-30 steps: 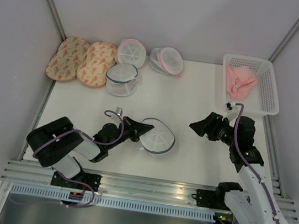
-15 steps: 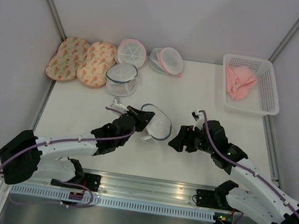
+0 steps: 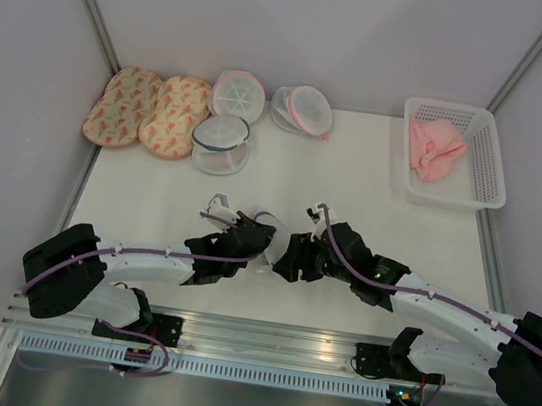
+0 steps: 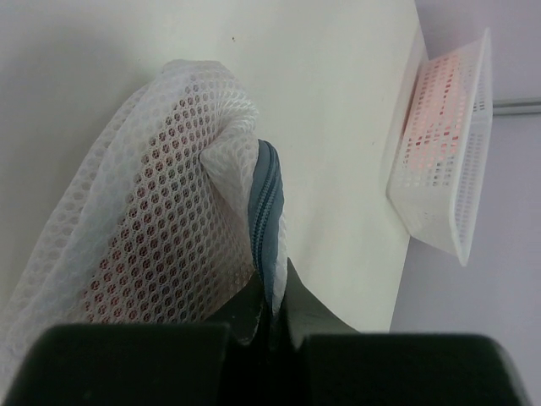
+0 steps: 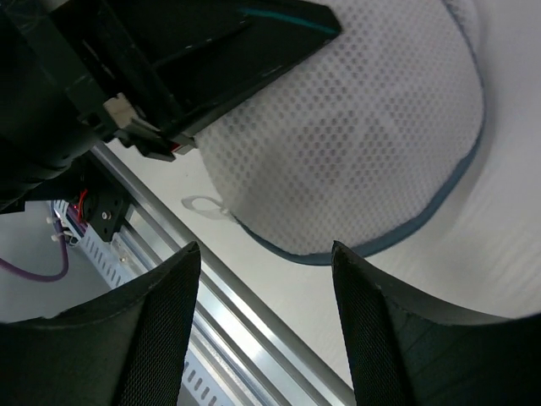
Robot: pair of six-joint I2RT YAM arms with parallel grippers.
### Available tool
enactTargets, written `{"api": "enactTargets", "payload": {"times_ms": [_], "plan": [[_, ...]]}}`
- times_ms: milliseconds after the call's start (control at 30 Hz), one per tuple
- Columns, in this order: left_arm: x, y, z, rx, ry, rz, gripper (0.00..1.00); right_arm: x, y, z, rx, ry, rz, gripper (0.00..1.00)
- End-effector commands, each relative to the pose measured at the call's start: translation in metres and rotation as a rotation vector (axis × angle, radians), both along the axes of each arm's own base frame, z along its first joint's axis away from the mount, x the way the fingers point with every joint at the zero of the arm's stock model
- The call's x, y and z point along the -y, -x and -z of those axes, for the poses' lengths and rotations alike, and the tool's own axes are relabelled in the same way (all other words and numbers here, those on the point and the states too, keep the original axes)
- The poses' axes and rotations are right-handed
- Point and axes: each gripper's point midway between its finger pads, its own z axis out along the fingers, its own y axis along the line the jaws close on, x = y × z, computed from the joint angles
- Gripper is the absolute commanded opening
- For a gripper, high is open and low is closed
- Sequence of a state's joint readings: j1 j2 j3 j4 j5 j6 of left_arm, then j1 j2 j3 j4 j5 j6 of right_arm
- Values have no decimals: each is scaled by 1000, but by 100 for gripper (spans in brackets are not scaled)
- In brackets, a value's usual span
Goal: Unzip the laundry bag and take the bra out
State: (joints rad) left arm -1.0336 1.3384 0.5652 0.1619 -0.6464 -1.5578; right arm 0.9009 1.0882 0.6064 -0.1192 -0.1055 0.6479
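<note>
Top cam: laundry bag near-centre of table, mostly hidden btwn left gripper and right gripper. L wrist cam fills in: left jaws pinched tight on bag's blue-grey zip rim, bra reddish thru mesh. R cam: jaws wide apart, nothing held, bag just ahead. Far right, basket w/ pink cloth.

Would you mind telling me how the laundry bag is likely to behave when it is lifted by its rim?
Probably floppy: the laundry bag mesh folds where the left gripper pinches its blue-grey rim. Likely light, being thin open netting. Its domed side in the right wrist view suggests the rim springs back somewhat.
</note>
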Motion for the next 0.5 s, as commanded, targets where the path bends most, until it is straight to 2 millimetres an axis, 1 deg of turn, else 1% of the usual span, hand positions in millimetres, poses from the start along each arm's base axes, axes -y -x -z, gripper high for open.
{"api": "enactTargets", "payload": {"times_ms": [0,67,200,233,267,300,367,400,433,467], "plan": [[-37,7,34,-84,-92,-140,2,-27,-9,-29,75,-59,16,68],[-37,7,34,-83,-90,-142,2,-35,-2,-34,80,-54,-6,68],[-37,9,39,-100,-92,-139,2,-42,-1,-36,90,4,29,63],[-37,9,39,-103,-89,-139,2,-40,-2,-37,98,41,58,61],[-36,10,40,-106,-85,-139,2,-39,-3,-32,91,75,79,60],[-36,10,39,-108,-79,-137,2,-39,-4,-31,91,96,98,58],[-34,12,38,-112,-74,-129,2,-37,-5,-32,86,146,159,51],[-34,11,37,-111,-70,-133,2,-38,-4,-25,75,176,174,50],[-36,12,36,-107,-69,-135,2,-39,-1,-27,64,193,198,47],[-37,11,36,-106,-65,-144,2,-39,1,-23,54,212,211,45]]}}
